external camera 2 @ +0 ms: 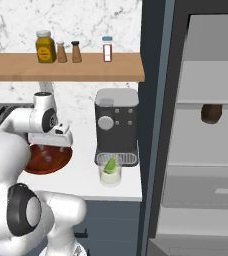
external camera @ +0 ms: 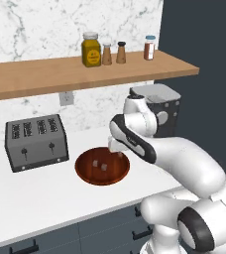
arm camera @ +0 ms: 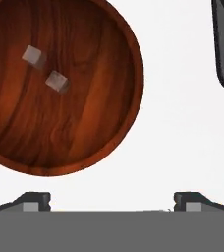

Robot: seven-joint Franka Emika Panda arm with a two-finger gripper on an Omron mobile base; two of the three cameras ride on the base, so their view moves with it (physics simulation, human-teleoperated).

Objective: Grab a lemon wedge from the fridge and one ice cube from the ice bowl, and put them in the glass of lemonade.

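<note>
The gripper (arm camera: pixel 112 199) is held wide apart and empty over the white counter (external camera: pixel 45 198), just beside the rim of the ice bowl (external camera: pixel 88 173). Two ice cubes (arm camera: pixel 56 80) are seen lying apart inside the bowl. The lemon wedge (external camera 2: pixel 110 163) is seen in the glass of lemonade (external camera 2: pixel 110 176), which is set before the coffee machine (external camera 2: pixel 117 125). The fridge (external camera 2: pixel 196 125) is seen standing open.
</note>
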